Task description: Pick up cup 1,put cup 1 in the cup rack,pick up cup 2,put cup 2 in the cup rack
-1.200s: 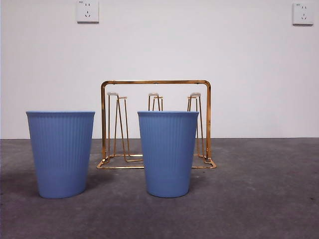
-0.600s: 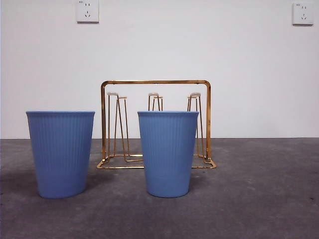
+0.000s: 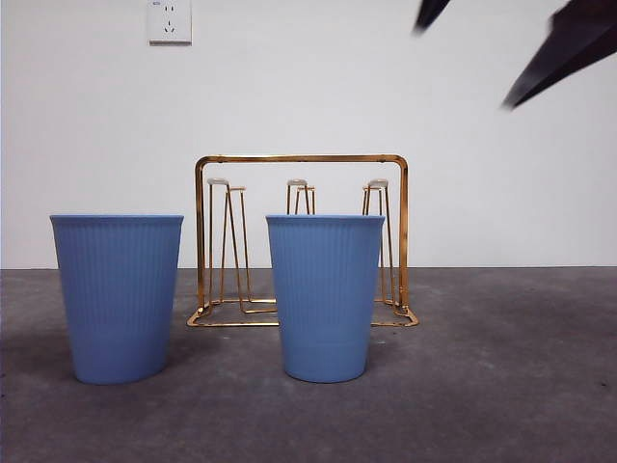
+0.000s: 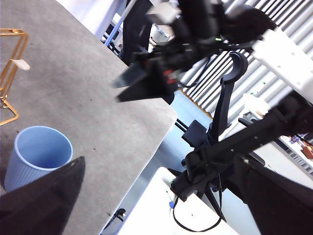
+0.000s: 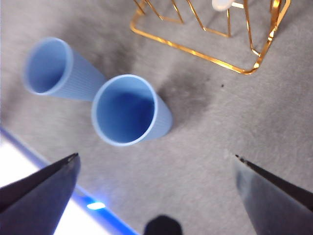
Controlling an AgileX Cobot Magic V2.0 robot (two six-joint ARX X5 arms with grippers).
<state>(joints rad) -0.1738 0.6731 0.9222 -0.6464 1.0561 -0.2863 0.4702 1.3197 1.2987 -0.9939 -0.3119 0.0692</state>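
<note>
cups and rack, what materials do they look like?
Both blue cups: probably matte plastic, going by the fine vertical ribs, even colour and lack of glare. Cup rack: thin metal wire with a shiny gold finish and bright highlights; its white prong tips may be rubber or plastic.

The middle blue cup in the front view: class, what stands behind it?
Behind the middle blue cup stands the gold wire cup rack; the cup hides the rack's lower middle, including its centre prong's foot.

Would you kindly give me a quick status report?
Right gripper open, high up to the right of centre blue ribbed plastic cup. Left gripper open, waiting. Both cups upright; gold wire cup rack empty. Nothing obstructing.
</note>
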